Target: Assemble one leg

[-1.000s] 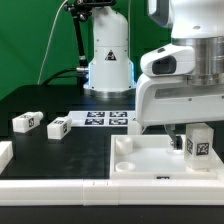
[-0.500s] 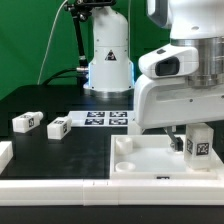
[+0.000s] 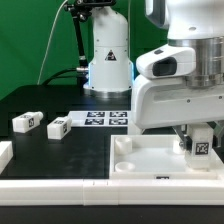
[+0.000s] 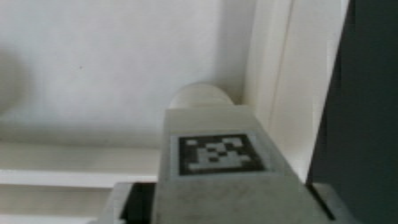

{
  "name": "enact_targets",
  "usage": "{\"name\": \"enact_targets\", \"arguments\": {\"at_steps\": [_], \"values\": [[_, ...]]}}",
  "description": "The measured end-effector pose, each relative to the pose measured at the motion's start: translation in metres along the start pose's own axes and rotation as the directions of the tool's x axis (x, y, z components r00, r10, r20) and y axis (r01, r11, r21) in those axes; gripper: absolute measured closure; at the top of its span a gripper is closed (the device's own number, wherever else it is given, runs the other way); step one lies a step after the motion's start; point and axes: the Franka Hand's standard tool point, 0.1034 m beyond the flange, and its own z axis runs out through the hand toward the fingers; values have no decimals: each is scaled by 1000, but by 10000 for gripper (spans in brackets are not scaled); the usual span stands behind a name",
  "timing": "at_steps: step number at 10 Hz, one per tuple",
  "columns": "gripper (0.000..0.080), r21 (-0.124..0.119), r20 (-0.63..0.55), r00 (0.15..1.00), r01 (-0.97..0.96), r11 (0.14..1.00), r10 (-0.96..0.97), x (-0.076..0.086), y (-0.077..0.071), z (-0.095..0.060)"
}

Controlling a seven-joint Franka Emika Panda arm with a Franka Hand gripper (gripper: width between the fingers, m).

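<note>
First, the exterior view: the gripper (image 3: pixel 198 143) clamps a leg (image 3: pixel 202 149) upright over the tray-like piece (image 3: pixel 140 160). A loose leg (image 3: pixel 26 122) and a second loose leg (image 3: pixel 57 127) lie close together. Only the wrist view shows the held leg's tag (image 4: pixel 217 152) up close.

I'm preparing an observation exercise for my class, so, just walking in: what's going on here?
The robot arm's gripper holds one leg, a small white block with a tag, upright over the large white tray-like piece, near its end on the exterior view's right. The wrist view shows the leg close to the piece's raised rim; whether it is seated cannot be told. Two other legs lie loose on the black table, beside the marker board.
</note>
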Motion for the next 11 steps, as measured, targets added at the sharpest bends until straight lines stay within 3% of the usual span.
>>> {"name": "enact_targets", "arguments": {"at_steps": [3,6,8,11], "values": [[510,3,0,999,-40,999,40,0,0,0],[510,11,9,892,-451,892,451,-2,2,1],[509,10,16,714,-700,714,700,-5,2,3],[509,34,29,398,-917,397,917,-6,0,4]]}}
